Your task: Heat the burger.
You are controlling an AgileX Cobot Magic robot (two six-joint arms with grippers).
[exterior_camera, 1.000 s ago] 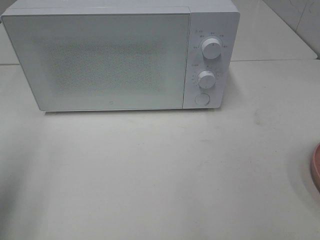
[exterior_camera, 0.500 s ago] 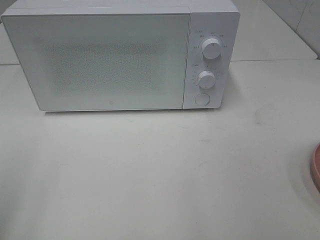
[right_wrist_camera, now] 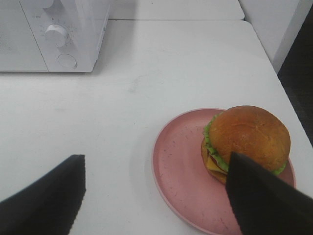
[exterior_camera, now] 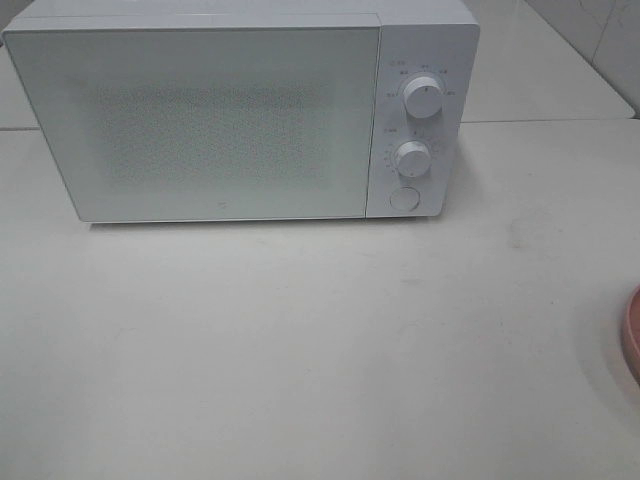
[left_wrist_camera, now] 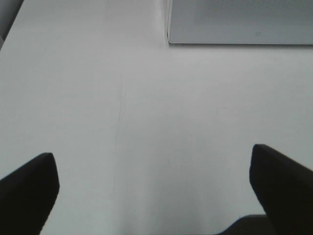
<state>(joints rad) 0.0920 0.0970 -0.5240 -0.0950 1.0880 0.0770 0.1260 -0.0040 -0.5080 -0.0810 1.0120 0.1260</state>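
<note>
The burger sits on a pink plate on the white table, well right of the closed white microwave. Both grippers, left and right, gape wide and, seemingly, hold nothing.

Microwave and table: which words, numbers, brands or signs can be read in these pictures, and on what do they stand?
Nothing can be read for sure.
Small marks around the upper round white knob of the white box-shaped microwave oven: too small and blurred.
Marks around the lower round white knob: too blurred.
Tiny mark low on the frosted grey door: a logo perhaps, unreadable.
Pink round plate and golden-brown burger: no text.
</note>
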